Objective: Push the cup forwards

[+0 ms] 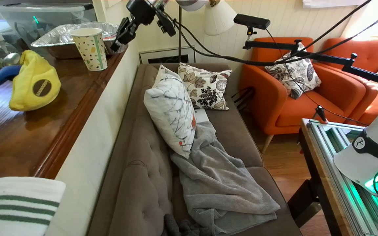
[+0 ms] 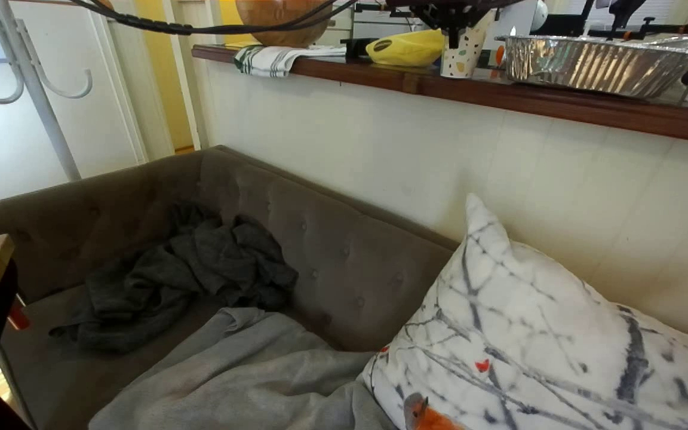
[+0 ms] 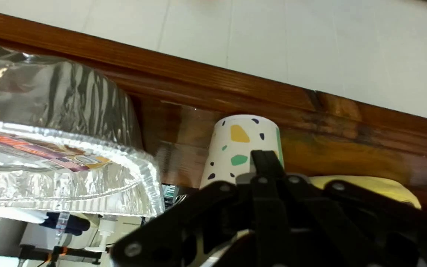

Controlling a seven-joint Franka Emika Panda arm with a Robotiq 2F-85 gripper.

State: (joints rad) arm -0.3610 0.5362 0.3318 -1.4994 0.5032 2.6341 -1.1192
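One speckled paper cup point(image 1: 90, 50) stands upright at upper left in an exterior view, on the wooden counter point(image 1: 74, 95) near its edge. Gripper point(image 3: 267, 160): fingers together, right of cup centre in wrist view; contact unclear. Off-centre or high push could spin or topple it, probably light.

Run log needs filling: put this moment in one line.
cream-white speckled tapered paper cup: upright on brown wooden ledge | black two-finger gripper: closed, beside cup | contact: none, gap visible
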